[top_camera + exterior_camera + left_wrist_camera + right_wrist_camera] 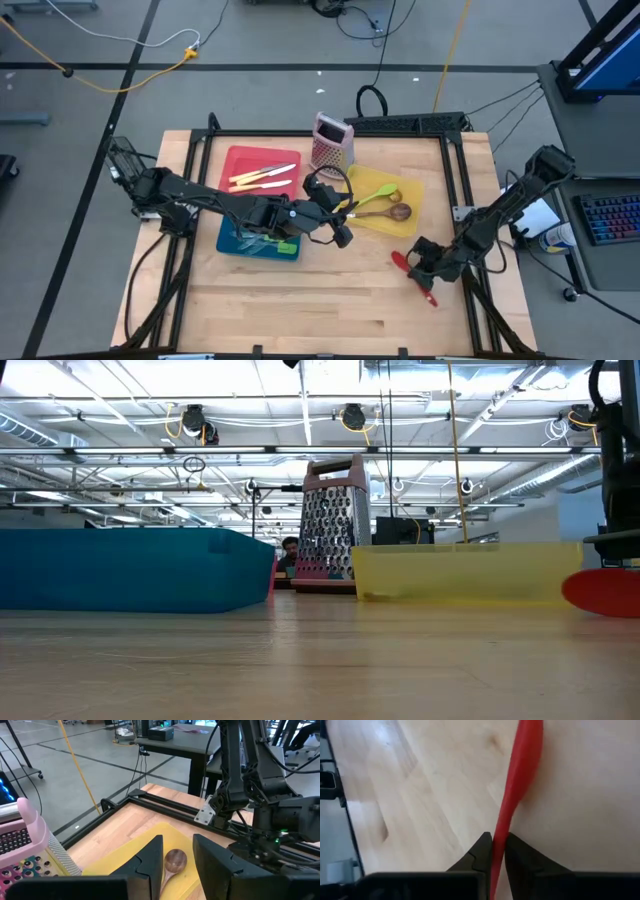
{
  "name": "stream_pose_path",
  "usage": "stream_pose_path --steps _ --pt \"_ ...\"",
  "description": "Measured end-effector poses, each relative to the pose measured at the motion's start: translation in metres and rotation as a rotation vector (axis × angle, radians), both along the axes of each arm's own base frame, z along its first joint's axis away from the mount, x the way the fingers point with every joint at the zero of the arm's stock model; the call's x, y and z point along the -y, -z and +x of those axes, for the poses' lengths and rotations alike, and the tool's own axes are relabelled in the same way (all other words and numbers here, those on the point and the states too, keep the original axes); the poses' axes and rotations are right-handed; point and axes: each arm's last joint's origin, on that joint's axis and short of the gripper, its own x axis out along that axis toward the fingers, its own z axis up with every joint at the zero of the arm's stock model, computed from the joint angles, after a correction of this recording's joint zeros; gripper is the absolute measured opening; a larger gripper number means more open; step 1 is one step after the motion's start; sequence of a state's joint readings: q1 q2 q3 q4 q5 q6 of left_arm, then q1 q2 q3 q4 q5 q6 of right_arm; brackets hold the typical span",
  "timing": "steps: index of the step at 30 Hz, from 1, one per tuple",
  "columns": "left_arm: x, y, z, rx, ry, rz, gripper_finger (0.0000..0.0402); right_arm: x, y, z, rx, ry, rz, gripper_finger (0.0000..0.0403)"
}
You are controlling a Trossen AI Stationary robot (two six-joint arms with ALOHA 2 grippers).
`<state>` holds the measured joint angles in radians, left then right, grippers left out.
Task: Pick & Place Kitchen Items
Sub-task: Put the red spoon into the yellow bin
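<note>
A red utensil [400, 261] lies aslant on the bare wood near the table's right edge, its broad end [527, 745] ahead of my right gripper [498, 838], which is shut on its handle. In the low view the broad end [600, 590] shows at the right. My left gripper [177, 842] hangs open over the yellow tray's [412, 188] left part, holding nothing. A wooden spoon [175, 861] shows through its gap and lies in that tray beside a green spoon [376, 194]. Cream-handled knives [262, 176] lie in the red tray [240, 158]. Green utensils [268, 243] lie in the blue tray [228, 240]. My right gripper pinches the red utensil's thin handle [501, 832] between its two fingers. The fingers come slanting down from the table's right side. The handle runs on ahead of them to the broad end, which looks to rest on the wood.
A pink-framed box grater [331, 140] stands upright at the far middle, between the red and yellow trays. A black frame [460, 140] rims the table. Bare wood [320, 300] spreads across the near half. My right arm [500, 210] reaches in over the right edge.
</note>
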<state>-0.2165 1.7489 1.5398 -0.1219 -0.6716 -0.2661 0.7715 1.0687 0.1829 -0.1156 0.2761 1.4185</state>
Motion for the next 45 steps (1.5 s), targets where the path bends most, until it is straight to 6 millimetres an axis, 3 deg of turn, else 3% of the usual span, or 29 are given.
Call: stream_pose_path --steps 8,15,20,25,29,33,38,45 --pt "-0.001 0.000 0.000 -0.016 0.004 0.024 0.0111 -0.008 -0.016 0.016 0.251 -0.122 0.017 0.0024" --pt "-0.002 0.014 -0.006 -0.183 0.010 0.071 0.0111 -0.012 -0.053 0.033 0.673 -0.263 -0.060 0.0019" --pt "-0.003 0.021 -0.010 -0.247 -0.014 0.035 0.0111 0.004 -0.077 0.042 0.868 -0.242 -0.203 0.0019" --pt "-0.004 0.023 -0.011 -0.267 -0.017 0.048 0.0111 0.026 -0.104 0.052 0.942 -0.185 -0.477 0.0019" --pt "-0.005 0.024 -0.012 -0.282 -0.021 0.049 0.0111 0.048 -0.129 0.061 0.876 -0.104 -0.819 0.0022" --pt "-0.005 0.023 -0.012 -0.277 -0.022 0.050 0.0111 0.076 -0.125 0.066 0.652 -0.001 -1.048 0.0029" --pt "-0.007 0.023 -0.011 -0.284 -0.022 0.062 0.0111 0.105 -0.099 0.069 0.429 0.016 -0.955 0.0026" --pt "-0.009 0.023 -0.011 -0.285 -0.026 0.061 0.0111 0.119 -0.076 0.076 0.362 -0.121 -0.767 0.0031"
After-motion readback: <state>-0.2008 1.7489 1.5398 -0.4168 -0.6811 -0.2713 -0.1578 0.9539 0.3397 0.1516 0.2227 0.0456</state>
